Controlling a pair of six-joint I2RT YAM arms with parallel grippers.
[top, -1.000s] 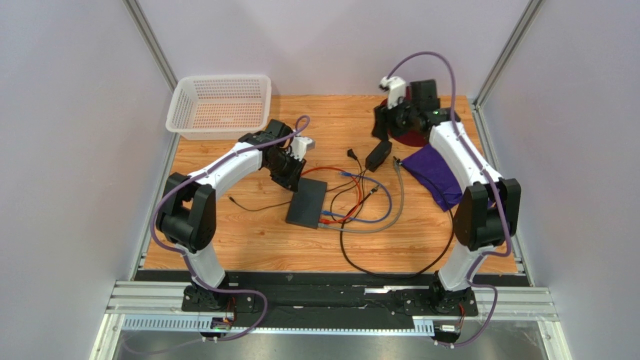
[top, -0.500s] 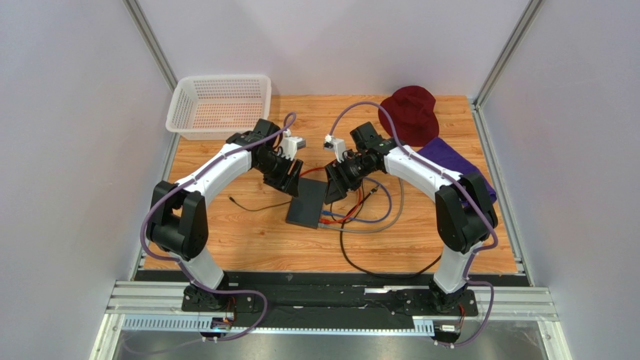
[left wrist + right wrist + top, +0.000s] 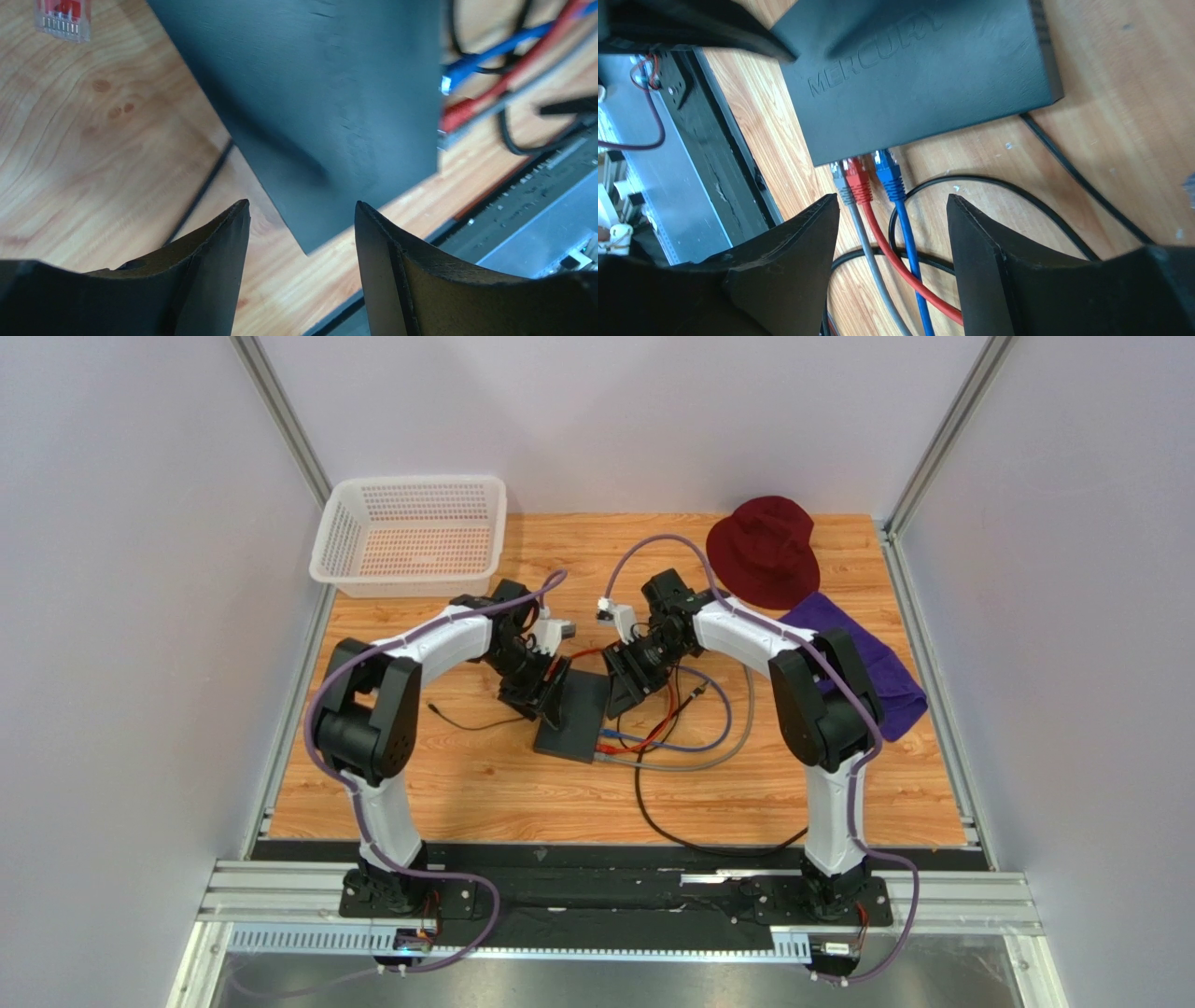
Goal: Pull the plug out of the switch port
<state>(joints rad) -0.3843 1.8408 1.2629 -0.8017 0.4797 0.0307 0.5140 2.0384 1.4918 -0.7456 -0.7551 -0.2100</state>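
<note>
Seated side by side in ports [image 3: 868,155] along one long edge of the flat dark grey switch [image 3: 920,77]: grey plug [image 3: 842,189], red plug [image 3: 858,183], blue plug [image 3: 888,175].

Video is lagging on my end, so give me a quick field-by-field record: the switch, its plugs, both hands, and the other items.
switch: dark grey, lying flat between the two hands
ports in use: grey plug, red plug, blue plug, side by side along one edge, all seated
left hand: open, empty, switch corner framed between its fingers
right hand: open, empty, aimed at the three plugs
elsewhere: white basket, maroon hat, purple cloth
</note>
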